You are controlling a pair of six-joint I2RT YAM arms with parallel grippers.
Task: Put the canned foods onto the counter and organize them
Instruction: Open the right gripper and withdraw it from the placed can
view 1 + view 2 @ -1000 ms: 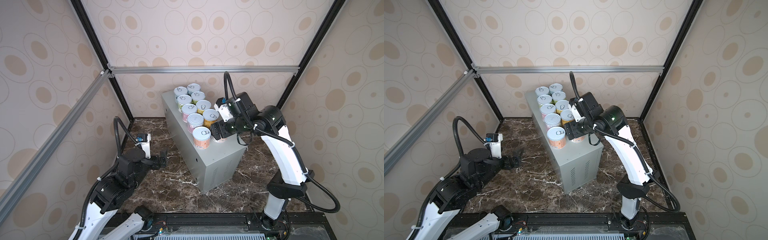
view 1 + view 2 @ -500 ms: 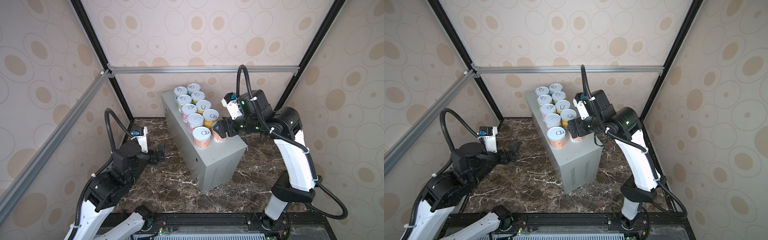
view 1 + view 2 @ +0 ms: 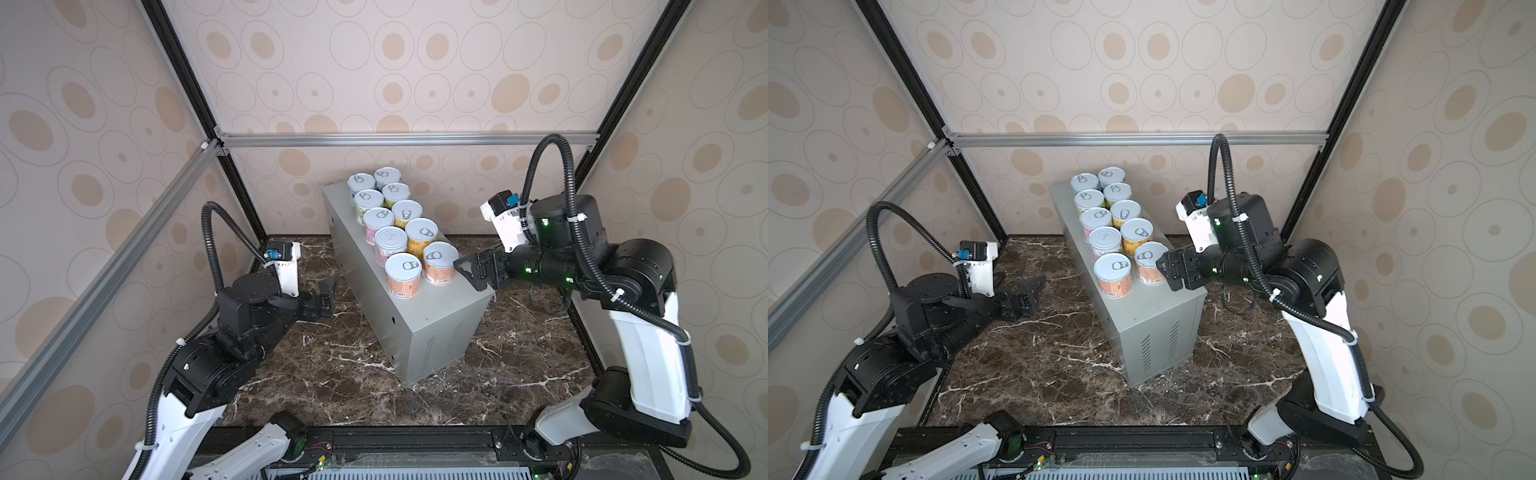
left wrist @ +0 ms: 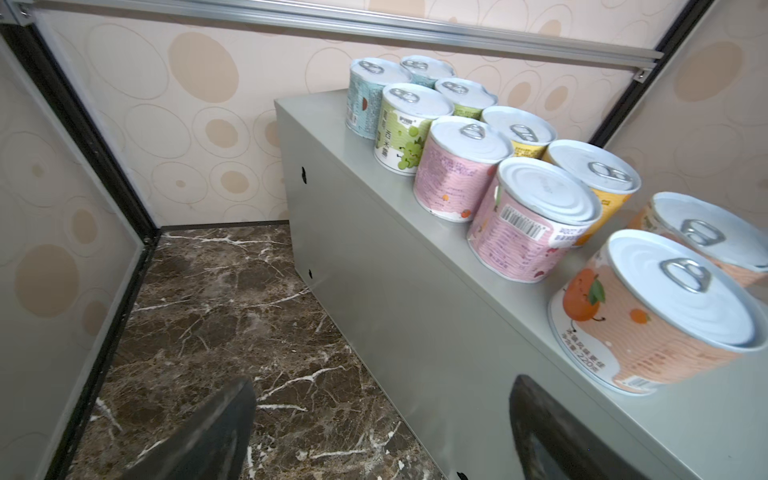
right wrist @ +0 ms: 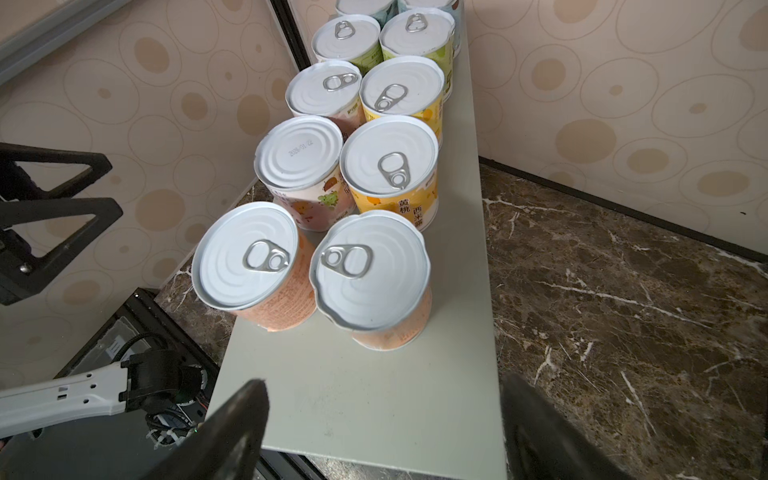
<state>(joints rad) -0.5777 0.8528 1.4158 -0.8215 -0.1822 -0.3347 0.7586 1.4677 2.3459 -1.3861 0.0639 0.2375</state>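
Note:
Several canned foods stand in two rows along the counter [image 3: 446, 303] [image 3: 1163, 301], seen in both top views. The nearest two are orange tins [image 3: 402, 274] [image 3: 439, 262]. My right gripper [image 3: 467, 274] [image 3: 1165, 275] is open beside the right orange tin, apart from it. In the right wrist view that gripper [image 5: 384, 395] hangs over bare counter top [image 5: 374, 395], short of this dented-lid tin [image 5: 370, 270]. A pink tin [image 5: 299, 153] shows a plain lid without a tab. My left gripper [image 3: 330, 293] [image 4: 380, 399] is open and empty, left of the counter's side wall.
The dark marble floor [image 3: 353, 374] surrounds the counter. Patterned walls with black posts [image 3: 245, 199] and an aluminium rail [image 3: 395, 139] close in the back and sides. The counter's near end [image 5: 365, 424] is bare metal.
My right gripper has drawn back to the right, off the right orange tin, which stays on the counter. The left gripper has risen slightly beside the counter.

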